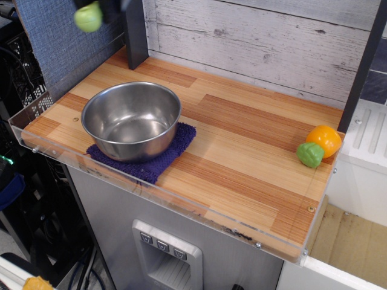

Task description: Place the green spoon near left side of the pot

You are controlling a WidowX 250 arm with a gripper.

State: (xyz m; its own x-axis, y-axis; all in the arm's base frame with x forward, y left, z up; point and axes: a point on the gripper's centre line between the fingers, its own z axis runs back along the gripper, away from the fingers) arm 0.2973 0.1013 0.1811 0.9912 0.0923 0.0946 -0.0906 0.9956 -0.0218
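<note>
The shiny steel pot stands on a purple cloth at the left of the wooden counter. The green spoon shows only as a blurred lime-green round shape high in the air at the top left, above and behind the pot. My gripper is a dark blur at the top edge, mostly out of frame, and is shut on the spoon. The counter to the left of the pot is bare wood.
A purple cloth lies under the pot. An orange and a green toy vegetable sit at the right edge. A dark post stands behind the pot. A clear acrylic rim runs along the front and left edges.
</note>
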